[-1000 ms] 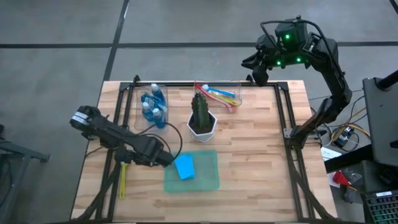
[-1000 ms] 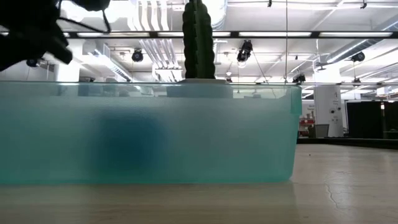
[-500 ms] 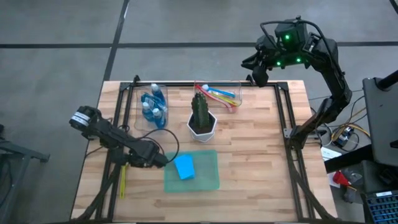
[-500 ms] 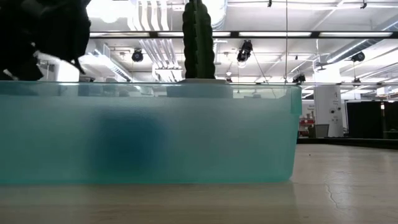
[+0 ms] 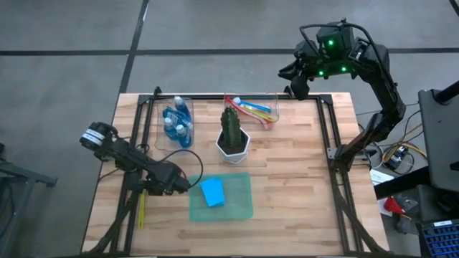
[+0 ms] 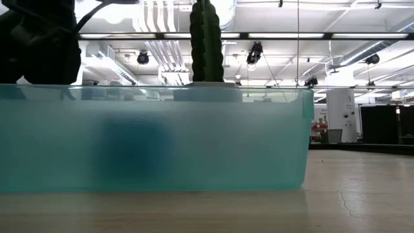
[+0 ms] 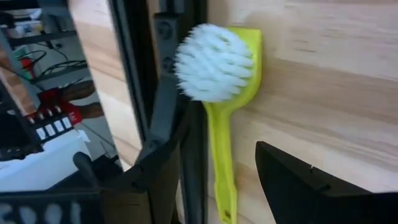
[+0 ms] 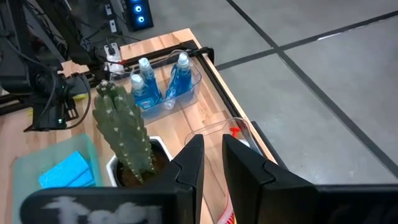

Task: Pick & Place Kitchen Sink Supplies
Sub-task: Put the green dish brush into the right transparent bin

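From above I see a clear bin (image 5: 166, 123) near the table's far left holding the soap bottles (image 5: 178, 122), blue with white caps, standing upright together. A second clear bin (image 5: 267, 109) at the far edge holds the pink and blue brushes (image 5: 252, 111) lying across it. Just in front of the second bin stands the cactus (image 5: 232, 132) in its white pot. The green tray (image 5: 237, 204) lies in front of the cactus with one blue sponge (image 5: 212, 193) resting on its left part. My left gripper (image 5: 181, 184) sits low just left of the tray, fingers apart, nothing between them. The yellow brush (image 7: 217, 93) lies flat along the black frame rail (image 5: 130, 190) at the table's left edge, bristles up. My right gripper (image 5: 289, 87) waits beyond the far edge, fingers nearly together and empty. The right half of the table (image 5: 301, 186) is bare wood.
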`<control>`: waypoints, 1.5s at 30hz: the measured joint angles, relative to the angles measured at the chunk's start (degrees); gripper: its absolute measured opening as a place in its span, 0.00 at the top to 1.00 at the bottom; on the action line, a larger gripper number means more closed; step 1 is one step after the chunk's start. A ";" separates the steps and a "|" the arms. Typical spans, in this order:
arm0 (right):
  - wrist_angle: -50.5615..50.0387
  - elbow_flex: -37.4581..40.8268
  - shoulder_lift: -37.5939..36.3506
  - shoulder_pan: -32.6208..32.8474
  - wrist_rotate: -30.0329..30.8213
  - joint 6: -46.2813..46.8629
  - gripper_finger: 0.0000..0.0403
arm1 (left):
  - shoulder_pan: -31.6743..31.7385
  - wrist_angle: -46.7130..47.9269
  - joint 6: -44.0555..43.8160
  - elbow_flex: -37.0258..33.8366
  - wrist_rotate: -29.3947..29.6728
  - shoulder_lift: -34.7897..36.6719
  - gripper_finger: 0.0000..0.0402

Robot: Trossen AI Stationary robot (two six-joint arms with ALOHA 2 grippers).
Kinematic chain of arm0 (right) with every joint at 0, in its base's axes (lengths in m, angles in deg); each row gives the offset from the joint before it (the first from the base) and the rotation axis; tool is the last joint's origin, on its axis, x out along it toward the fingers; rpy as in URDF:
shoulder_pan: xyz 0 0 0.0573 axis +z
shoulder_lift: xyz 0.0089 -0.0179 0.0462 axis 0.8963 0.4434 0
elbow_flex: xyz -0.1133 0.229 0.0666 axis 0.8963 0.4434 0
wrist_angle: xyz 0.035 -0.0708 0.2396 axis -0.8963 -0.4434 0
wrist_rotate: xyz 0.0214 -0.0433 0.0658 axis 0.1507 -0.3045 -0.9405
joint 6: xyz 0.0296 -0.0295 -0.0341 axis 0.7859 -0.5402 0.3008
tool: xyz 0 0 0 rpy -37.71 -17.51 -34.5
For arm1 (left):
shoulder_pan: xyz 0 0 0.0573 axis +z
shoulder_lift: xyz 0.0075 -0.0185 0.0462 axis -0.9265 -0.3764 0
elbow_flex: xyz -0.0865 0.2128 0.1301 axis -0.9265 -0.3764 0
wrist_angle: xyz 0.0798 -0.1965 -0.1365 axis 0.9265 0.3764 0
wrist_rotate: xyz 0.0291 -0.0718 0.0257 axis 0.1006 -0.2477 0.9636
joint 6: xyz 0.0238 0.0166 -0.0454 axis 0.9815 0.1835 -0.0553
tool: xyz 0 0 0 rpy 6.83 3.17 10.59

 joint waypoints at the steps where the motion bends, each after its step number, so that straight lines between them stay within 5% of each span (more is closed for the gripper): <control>1: 0.00 0.00 0.02 0.00 0.00 -0.02 0.87 | 0.00 -1.03 -0.05 -0.55 -0.04 0.00 0.49; 18: 0.05 0.00 0.02 0.00 -0.02 -0.66 0.85 | -0.33 -11.40 -0.57 -7.09 -3.80 0.00 0.51; 31: 0.11 0.00 0.02 0.41 -0.04 -0.50 0.85 | -0.33 -18.55 -1.77 -8.05 -4.30 2.26 0.91; 40: 0.00 0.00 0.02 1.22 -0.07 -0.44 0.85 | -0.28 -18.09 -1.69 -5.54 -0.86 6.66 0.87; 45: 0.00 0.00 0.02 1.22 -0.04 -0.82 0.87 | -0.35 -16.45 -3.65 -1.84 5.77 10.44 0.90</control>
